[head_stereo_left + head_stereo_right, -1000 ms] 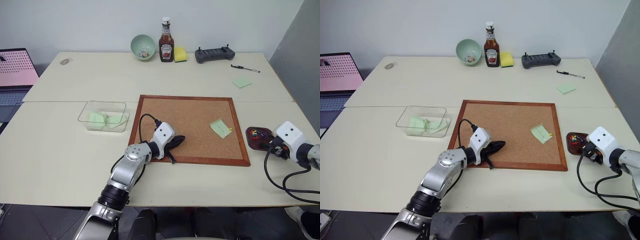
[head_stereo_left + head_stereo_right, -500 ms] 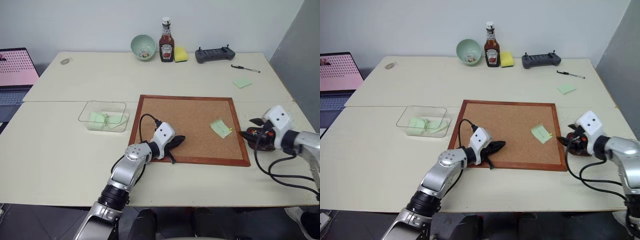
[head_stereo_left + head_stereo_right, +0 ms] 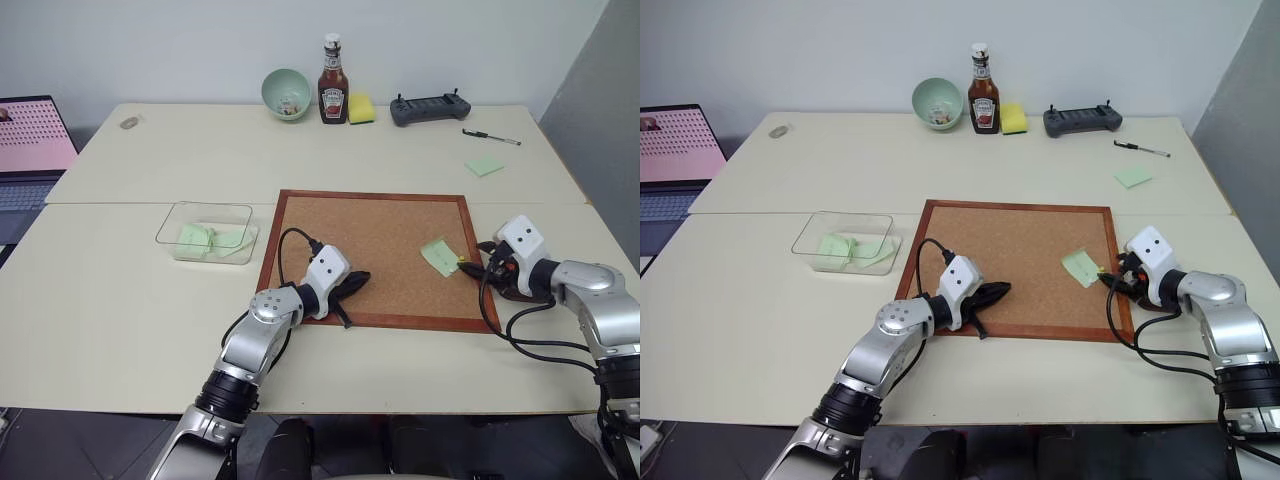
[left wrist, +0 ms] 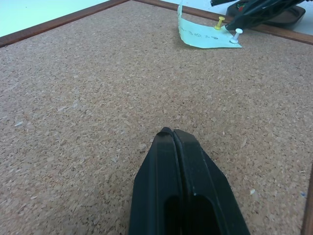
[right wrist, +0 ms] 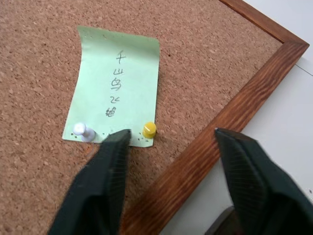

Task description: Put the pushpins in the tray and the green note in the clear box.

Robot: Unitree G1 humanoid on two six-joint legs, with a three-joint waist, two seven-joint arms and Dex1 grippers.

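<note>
A green bowl [image 3: 286, 93], ketchup bottle [image 3: 332, 81], yellow sponge [image 3: 360, 108] and black controller [image 3: 430, 107] line the bench's [image 3: 120, 300] far edge, top centre. A pen [image 3: 491, 137] and sticky-note pad [image 3: 484, 165] lie upper right; a laptop [image 3: 30, 150] sits far left.

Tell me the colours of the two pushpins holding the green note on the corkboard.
One pushpin is yellow, the other pushpin white; clearest in the right wrist view.

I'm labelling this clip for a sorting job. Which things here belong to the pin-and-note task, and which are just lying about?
Job:
green note, pinned on the corkboard
yellow pushpin
white pushpin
tray
clear box
right gripper, open

Lying about:
ketchup bottle
green bowl
yellow sponge
controller
pen
sticky-note pad
</note>
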